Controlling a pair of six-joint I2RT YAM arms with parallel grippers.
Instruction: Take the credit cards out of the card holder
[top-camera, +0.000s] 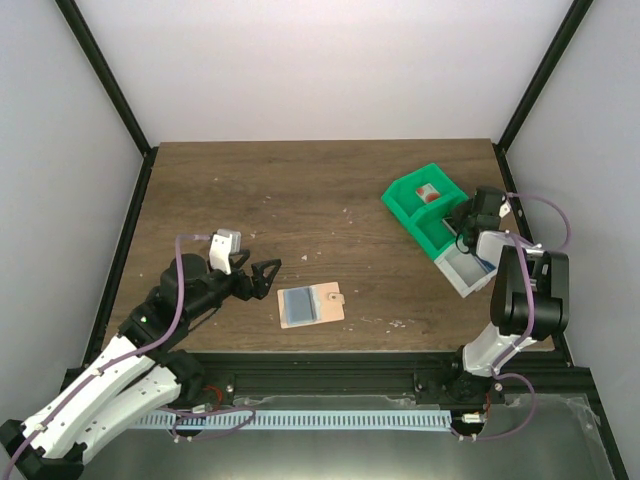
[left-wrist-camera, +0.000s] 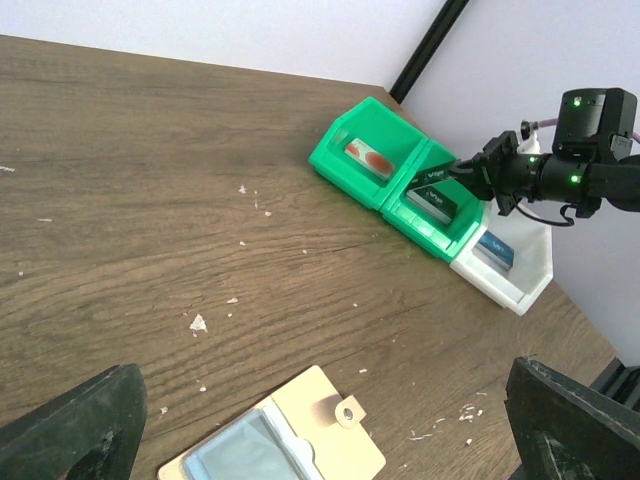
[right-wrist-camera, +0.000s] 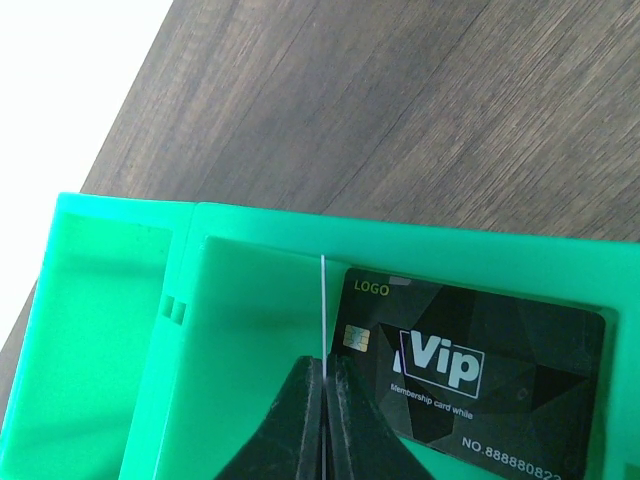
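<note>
The tan card holder (top-camera: 327, 301) lies open on the wooden table, pale blue-grey pocket (top-camera: 297, 305) facing up, snap tab at its right edge. In the left wrist view the card holder (left-wrist-camera: 320, 425) lies low between my fingers (left-wrist-camera: 80, 425). My left gripper (top-camera: 262, 277) is open, just left of the holder and apart from it. My right gripper (right-wrist-camera: 324, 365) is shut on a thin card (right-wrist-camera: 323, 300) seen edge-on, held upright over the middle green compartment. A black VIP credit card (right-wrist-camera: 480, 370) leans against the wall in that compartment.
A green-and-white compartment tray (top-camera: 405, 192) stands at the back right. In the left wrist view its far green bin holds a red-and-white card (left-wrist-camera: 370, 155), and the white bin (left-wrist-camera: 530, 280) holds a blue card (left-wrist-camera: 495, 250). Black frame posts border the table.
</note>
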